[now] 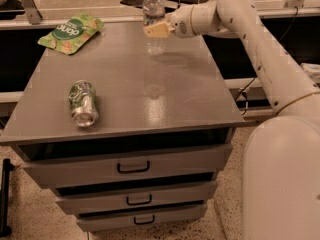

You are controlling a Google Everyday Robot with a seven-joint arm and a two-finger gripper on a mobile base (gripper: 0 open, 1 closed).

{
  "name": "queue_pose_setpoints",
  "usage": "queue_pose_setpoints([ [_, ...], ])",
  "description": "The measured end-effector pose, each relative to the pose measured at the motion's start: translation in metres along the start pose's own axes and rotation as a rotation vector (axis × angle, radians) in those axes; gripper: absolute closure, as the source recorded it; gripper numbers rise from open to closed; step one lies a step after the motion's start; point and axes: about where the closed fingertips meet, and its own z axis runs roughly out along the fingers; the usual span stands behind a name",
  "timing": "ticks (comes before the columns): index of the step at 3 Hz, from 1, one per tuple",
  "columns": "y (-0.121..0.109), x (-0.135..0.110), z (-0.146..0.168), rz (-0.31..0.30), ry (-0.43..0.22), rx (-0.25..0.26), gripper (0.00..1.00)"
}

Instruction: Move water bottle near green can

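The water bottle (153, 11), clear with a white cap, stands upright at the far edge of the grey cabinet top (165, 94), right of its middle. My gripper (158, 30) reaches in from the right and is shut on the bottle's middle, with one tan finger (159, 30) across its front. The green can (83, 103), green and white with silver ends, lies on its side at the front left of the top, well away from the bottle and gripper.
A flat green snack bag (71, 32) lies at the far left corner. The cabinet has three drawers with black handles (133, 167) below the top. My white arm (260, 49) spans the right side. A counter runs behind the cabinet.
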Motion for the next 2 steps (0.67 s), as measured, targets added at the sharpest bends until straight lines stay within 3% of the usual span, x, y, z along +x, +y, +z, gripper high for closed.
queue_pose_setpoints([
  [2, 0.15, -0.024, 0.016, -0.03, -0.067, -0.291, 1.0],
])
